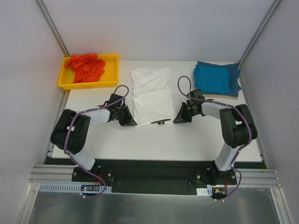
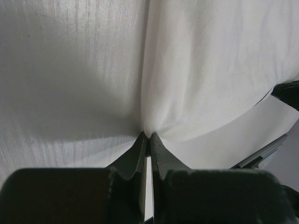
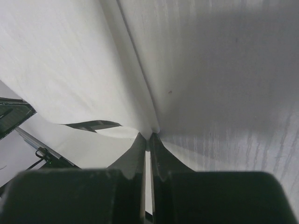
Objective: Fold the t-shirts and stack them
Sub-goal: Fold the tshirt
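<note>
as arms (image 1: 93,114) lean inward (low), fingers (image 2: 134,156) pinch white t-shirt (image 1: 150,95).

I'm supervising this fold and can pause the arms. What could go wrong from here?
1. The left gripper and right gripper each pinch the white shirt only at the very fingertips, so the cloth may slip out when lifted.
2. The shirt already looks folded in layers; a pinch may catch only some of them, and the fold could fall open.

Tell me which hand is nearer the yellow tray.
Left. The left hand grips the white t-shirt at its near left corner, toward the yellow tray; the right hand grips the near right corner, farther off.
</note>
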You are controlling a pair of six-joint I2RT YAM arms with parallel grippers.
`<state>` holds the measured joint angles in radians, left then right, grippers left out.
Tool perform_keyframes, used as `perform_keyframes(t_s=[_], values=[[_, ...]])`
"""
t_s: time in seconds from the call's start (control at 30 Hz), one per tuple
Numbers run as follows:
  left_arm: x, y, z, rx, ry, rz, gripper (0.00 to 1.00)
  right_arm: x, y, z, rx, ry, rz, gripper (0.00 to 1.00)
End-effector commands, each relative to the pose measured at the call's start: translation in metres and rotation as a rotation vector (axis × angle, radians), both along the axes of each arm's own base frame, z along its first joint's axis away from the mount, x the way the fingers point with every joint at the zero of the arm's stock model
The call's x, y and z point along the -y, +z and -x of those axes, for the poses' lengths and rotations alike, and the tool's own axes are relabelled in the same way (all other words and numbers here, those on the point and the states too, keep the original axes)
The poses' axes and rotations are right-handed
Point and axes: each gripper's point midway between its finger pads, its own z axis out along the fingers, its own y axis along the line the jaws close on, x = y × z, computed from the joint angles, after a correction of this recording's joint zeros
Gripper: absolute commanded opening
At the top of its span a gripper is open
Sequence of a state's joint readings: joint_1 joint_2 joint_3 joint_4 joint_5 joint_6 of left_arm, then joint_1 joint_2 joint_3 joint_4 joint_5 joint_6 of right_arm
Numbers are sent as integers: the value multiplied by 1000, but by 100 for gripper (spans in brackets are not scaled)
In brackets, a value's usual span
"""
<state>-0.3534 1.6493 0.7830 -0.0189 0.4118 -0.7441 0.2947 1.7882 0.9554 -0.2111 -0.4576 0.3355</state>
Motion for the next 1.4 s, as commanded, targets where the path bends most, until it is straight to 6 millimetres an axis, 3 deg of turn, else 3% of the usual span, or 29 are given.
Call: perform_keyframes(t_s=[0.0,0.13,0.2,0.33,0.47,0.5,0.63,0.73,0.83,0.97,1.13,1.37], values=[[0,7,4,24,-13,10,0,13,-14,14,-28,9,53,1],[-11,0,27,-7,12,-3,0,16,-6,34,-18,38,32,1],[-10,2,39,-10,14,9,0,20,-10,55,-51,49,31,1],[-8,-2,81,-50,-14,23,0,18,-4,89,-75,80,-8,1],[3,11,116,-59,-63,39,0,11,5,133,-98,160,18,1],[0,7,134,-100,-83,14,0,13,3,147,-124,167,21,1],[-8,10,167,-136,-81,12,0,20,14,179,-145,191,17,1],[-5,20,191,-166,-97,66,0,23,30,201,-139,232,-1,1],[5,49,200,-106,-123,154,0,28,50,221,-139,277,-16,1],[14,95,191,42,-162,244,0,28,77,223,-57,307,-47,1],[14,126,175,200,-161,254,0,27,111,210,81,344,-57,1],[8,156,137,382,-85,178,0,28,148,161,235,271,-12,1]])
